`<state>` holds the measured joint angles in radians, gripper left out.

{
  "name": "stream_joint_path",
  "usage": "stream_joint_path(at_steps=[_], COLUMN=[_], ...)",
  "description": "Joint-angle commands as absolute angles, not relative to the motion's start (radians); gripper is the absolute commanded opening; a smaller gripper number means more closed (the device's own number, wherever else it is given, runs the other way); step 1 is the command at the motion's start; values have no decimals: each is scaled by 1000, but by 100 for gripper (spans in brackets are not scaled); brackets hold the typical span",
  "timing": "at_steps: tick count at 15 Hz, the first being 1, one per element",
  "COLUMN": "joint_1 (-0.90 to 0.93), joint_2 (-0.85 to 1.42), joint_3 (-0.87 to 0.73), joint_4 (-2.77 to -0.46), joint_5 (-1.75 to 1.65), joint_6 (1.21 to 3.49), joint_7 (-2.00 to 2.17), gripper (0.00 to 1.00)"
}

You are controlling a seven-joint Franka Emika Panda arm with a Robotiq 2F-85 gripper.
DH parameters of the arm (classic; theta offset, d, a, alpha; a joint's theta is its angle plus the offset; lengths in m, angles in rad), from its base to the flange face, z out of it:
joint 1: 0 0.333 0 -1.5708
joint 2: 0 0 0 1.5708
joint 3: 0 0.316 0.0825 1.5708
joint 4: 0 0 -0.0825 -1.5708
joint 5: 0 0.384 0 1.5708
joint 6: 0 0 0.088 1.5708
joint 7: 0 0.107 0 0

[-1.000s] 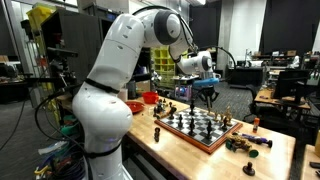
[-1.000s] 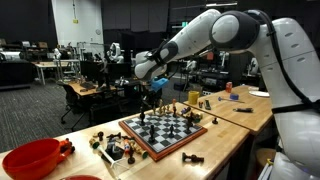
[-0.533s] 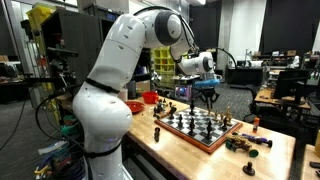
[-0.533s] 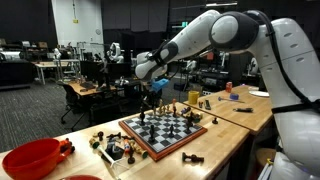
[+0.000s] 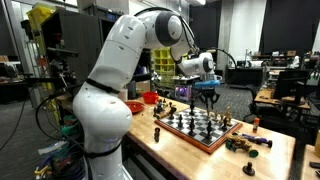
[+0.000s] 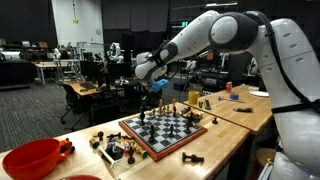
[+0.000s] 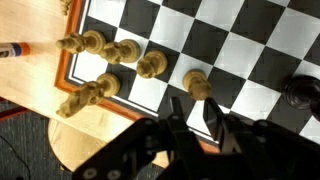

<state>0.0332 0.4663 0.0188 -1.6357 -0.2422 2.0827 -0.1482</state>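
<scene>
A chessboard (image 5: pixel 200 128) with light and dark pieces lies on a wooden table and shows in both exterior views (image 6: pixel 165 130). My gripper (image 5: pixel 207 100) hangs over the board's far edge (image 6: pixel 150 100), a little above the pieces. In the wrist view my gripper (image 7: pixel 197 112) is open with a narrow gap and holds nothing. A tan pawn (image 7: pixel 197 85) stands just ahead of the fingertips. More tan pieces (image 7: pixel 122 52) stand in a row to its left. One tan piece (image 7: pixel 88 95) stands at the board's border. A black piece (image 7: pixel 300 90) stands at the right.
A red bowl (image 6: pixel 30 158) sits at the table's end; it shows in an exterior view (image 5: pixel 148 98). Loose chess pieces lie beside the board (image 6: pixel 115 148) (image 5: pixel 245 143). A marker (image 7: pixel 15 48) lies on the table. Desks and lab gear stand behind.
</scene>
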Motion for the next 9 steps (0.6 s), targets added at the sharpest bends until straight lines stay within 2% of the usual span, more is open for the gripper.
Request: stream_joint_path(at_steps=[1,6,7,9], joint_1=[33,35,34,32], joint_2=[462,451,446,426], joint_3=[21,26,29,36], joint_4=[-1631,-1639,-1642,-1651], joint_5=[-228,-226,-222,-210], joint_6=[2091,2119,2130,2157], joint_7=[-155,-160,-162,-164], gripper=[61,95,99,100])
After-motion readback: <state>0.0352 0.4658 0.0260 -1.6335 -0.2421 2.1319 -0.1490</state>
